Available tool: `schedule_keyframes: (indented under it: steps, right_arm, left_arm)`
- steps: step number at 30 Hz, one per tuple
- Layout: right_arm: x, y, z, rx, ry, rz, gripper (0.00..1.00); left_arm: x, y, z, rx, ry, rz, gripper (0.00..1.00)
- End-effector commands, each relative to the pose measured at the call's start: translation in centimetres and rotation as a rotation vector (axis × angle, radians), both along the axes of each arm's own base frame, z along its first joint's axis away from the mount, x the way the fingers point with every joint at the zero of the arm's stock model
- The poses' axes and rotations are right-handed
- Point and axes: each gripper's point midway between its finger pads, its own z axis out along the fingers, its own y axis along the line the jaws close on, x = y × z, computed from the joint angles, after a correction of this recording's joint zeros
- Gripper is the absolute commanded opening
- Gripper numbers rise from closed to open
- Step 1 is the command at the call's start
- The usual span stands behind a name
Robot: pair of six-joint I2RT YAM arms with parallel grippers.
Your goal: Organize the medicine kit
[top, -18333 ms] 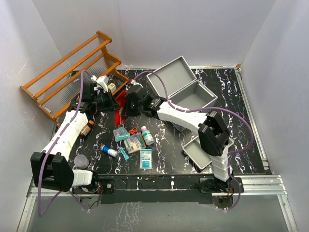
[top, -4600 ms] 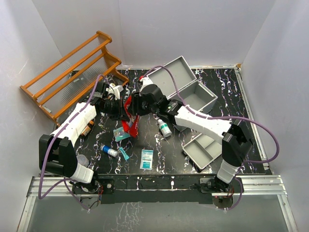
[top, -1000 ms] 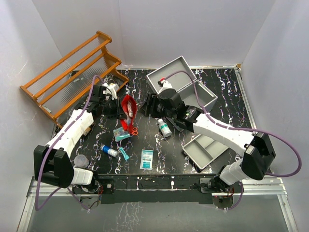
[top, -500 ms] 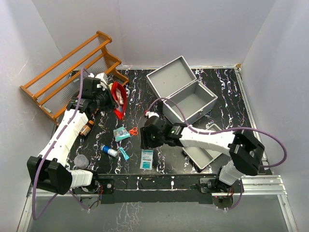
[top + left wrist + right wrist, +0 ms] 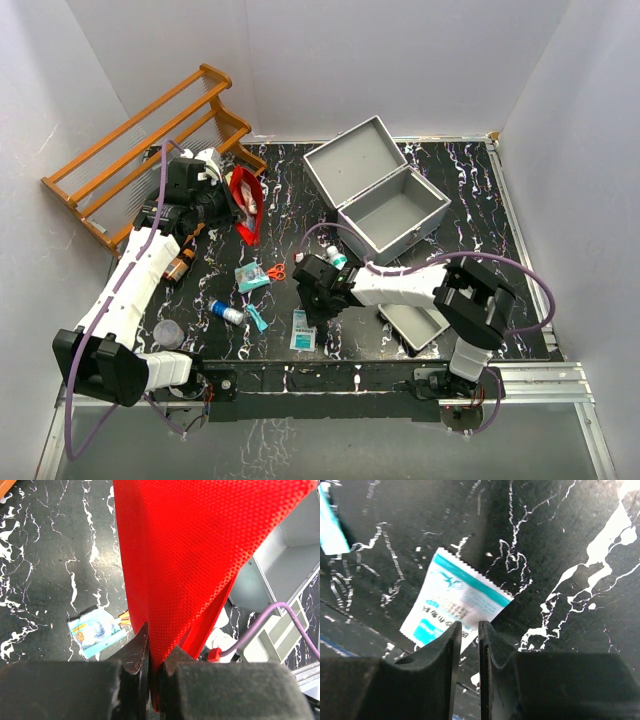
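Up front, your right gripper (image 5: 468,626) sits low over the white-and-teal sachet (image 5: 452,607) on the black marbled table (image 5: 560,540). Its jaws are nearly together with a thin slit between them, tips at the sachet's near edge. I cannot tell whether the foil is actually pinched.

- A flat packet on a hard top will likely slip. Confirm the edge lies between the pads before you raise.
- If it comes away bare, I'd reopen and take a corner at a shallower angle.
- Lift slowly; a thin sachet may flutter loose.

Mid-table, a small white bottle (image 5: 335,260) lies on its side just beside that arm, so mind your elbow.

Farther back left, your left gripper (image 5: 156,652) is clamped on the red mesh pouch (image 5: 200,555), which hangs from it.

Far centre-right, the medicine kit (image 5: 392,205) stands with its lid thrown back, well apart from the sachet.
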Motion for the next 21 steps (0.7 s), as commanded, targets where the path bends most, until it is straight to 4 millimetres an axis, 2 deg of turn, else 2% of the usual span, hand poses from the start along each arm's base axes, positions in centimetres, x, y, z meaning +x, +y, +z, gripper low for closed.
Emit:
schedule_keyframes:
  steps: [1,7,11,16,21]
  right_arm:
    - [0.2,0.2,-0.3,-0.024,-0.011,0.024,0.18]
    - [0.8,-1.7,-2.6,-0.147,-0.029,0.005,0.16]
    - [2.9,-4.1,-3.5,-0.297,-0.126,-0.034,0.15]
    - [6.6,-6.0,-1.8,-0.436,-0.309,-0.072,0.15]
    - [9.0,-5.1,1.0,-0.434,-0.413,-0.102,0.17]
  left_arm:
    - [-0.3,-0.8,1.4,-0.034,-0.028,-0.044,0.0]
    - [-0.3,-1.3,0.6,-0.048,-0.011,-0.068,0.0]
    - [-0.3,-1.2,0.2,-0.04,-0.002,-0.067,0.0]
    - [-0.1,-0.5,-0.5,-0.005,0.007,-0.038,0.0]
    - [0.0,0.4,-1.1,0.029,0.016,0.006,0.0]
